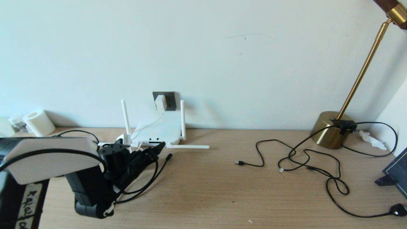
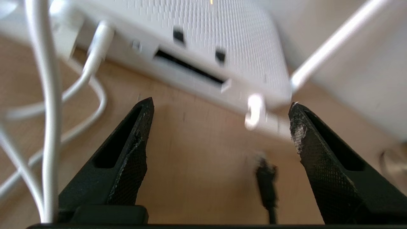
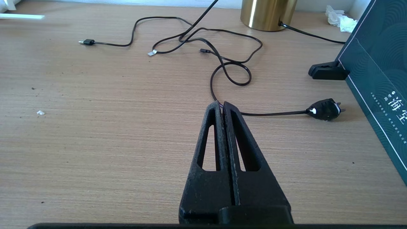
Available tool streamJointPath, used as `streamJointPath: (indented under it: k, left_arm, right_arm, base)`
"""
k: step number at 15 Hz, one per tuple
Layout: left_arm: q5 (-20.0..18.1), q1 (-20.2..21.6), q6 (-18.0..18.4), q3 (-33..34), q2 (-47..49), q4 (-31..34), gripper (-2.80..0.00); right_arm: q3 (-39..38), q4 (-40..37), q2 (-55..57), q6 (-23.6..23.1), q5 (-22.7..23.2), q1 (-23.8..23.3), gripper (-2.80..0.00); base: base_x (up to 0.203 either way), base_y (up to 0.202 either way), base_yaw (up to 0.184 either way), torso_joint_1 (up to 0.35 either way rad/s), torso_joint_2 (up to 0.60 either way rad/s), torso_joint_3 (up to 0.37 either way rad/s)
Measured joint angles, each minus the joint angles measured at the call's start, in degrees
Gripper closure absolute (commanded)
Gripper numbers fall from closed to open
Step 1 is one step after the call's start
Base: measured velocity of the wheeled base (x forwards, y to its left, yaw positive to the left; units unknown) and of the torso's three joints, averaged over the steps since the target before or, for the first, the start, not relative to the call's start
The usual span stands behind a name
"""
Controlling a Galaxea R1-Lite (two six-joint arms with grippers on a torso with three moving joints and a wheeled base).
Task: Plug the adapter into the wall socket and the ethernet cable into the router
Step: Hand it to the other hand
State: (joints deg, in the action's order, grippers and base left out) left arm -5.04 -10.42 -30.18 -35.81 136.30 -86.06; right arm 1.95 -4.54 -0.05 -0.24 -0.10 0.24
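The white router (image 1: 159, 130) stands against the wall with two of its antennas up; its slotted front edge (image 2: 190, 68) fills the left wrist view. Above it, the white adapter (image 1: 160, 102) sits in the dark grey wall socket (image 1: 168, 99), and its thin white cord hangs down to the router. My left gripper (image 1: 159, 149) (image 2: 221, 103) is open just in front of the router's ports. The black ethernet cable (image 1: 163, 163) lies loose on the table. Its connector (image 2: 267, 181) rests between my fingers, nearer one of them, touching neither. My right gripper (image 3: 221, 105) is shut and empty over the table on the right.
Thin black cords (image 1: 302, 156) (image 3: 229, 63) sprawl across the right half of the table, ending in a black plug (image 1: 399, 209) (image 3: 324, 109). A brass lamp base (image 1: 330, 128), a dark green box (image 3: 375, 79) and a white roll (image 1: 38, 122) stand at the edges.
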Motion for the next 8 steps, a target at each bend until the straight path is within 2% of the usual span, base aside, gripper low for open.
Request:
streamJointPath:
  k: [3, 5, 6, 8]
  left_arm:
    - [0.0, -0.3, 3.2, 3.8, -5.4, 4.9, -2.8]
    - [0.0, -0.4, 7.2, 4.0, -10.8, 12.4, -2.8]
    - [0.1, -0.4, 11.0, 3.4, -13.4, 16.2, -2.8]
    - [0.9, -0.5, 24.0, 0.7, -17.8, 22.6, -2.8]
  right_arm:
    - [0.0, 0.0, 0.0, 0.0, 0.0, 0.0, 0.0]
    - [0.0, 0.0, 0.0, 0.0, 0.0, 0.0, 0.0]
    - [0.0, 0.0, 0.0, 0.0, 0.0, 0.0, 0.0]
    - [0.0, 0.0, 0.0, 0.0, 0.0, 0.0, 0.0]
  base:
    - [0.0, 0.0, 0.0, 0.0, 0.0, 0.0]
    - [0.0, 0.0, 0.0, 0.0, 0.0, 0.0]
    - [0.0, 0.0, 0.0, 0.0, 0.0, 0.0]
    - [0.0, 0.0, 0.0, 0.0, 0.0, 0.0]
